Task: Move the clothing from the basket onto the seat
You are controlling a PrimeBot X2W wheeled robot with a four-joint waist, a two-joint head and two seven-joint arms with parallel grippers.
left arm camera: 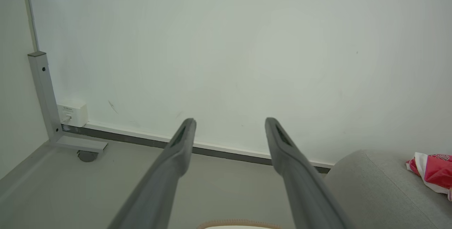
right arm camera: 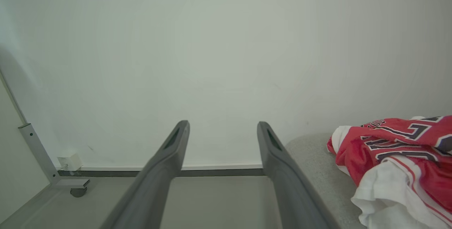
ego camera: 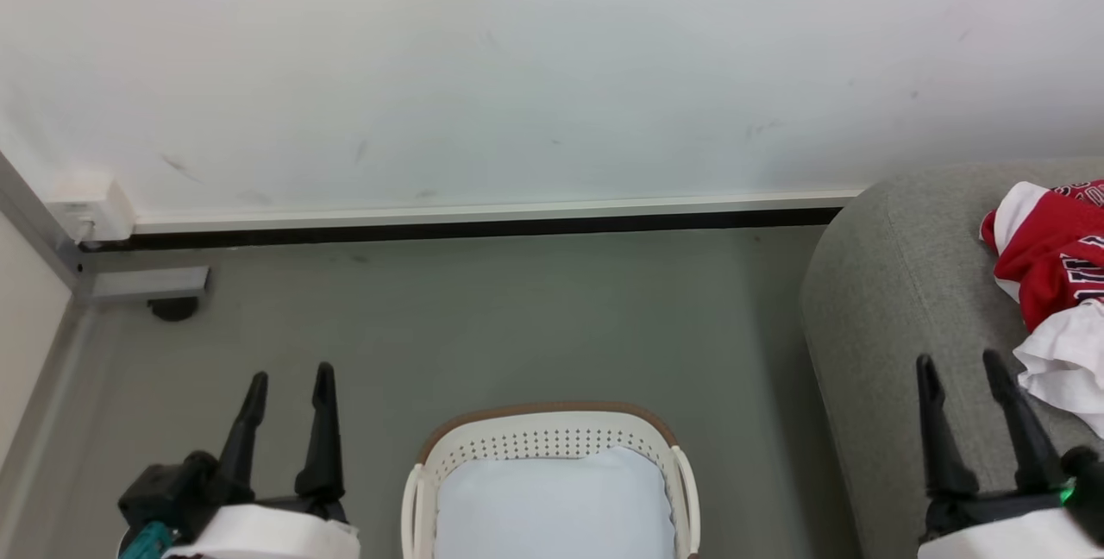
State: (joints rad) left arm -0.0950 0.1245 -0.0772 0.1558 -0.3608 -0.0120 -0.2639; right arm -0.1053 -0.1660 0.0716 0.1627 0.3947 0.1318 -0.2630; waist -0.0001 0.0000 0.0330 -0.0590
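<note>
Red clothing (ego camera: 1048,261) with white trim and black-and-white lettering lies crumpled on the grey seat (ego camera: 888,300) at the right; it also appears in the right wrist view (right arm camera: 399,158) and the left wrist view (left arm camera: 432,172). The white basket (ego camera: 634,438) with a brown rim stands on the floor at bottom centre, holding a pale blue-white cloth (ego camera: 556,503). My left gripper (ego camera: 289,386) hangs open left of the basket, nothing between its fingers. My right gripper (ego camera: 957,369) is open above the seat's front edge, just left of the clothing and apart from it.
A white wall with a dark skirting strip (ego camera: 466,227) closes the far side. A grey metal frame leg with a castor (ego camera: 172,307) and a small white box (ego camera: 90,207) stand at the far left corner. Grey floor (ego camera: 517,326) lies between the basket and the wall.
</note>
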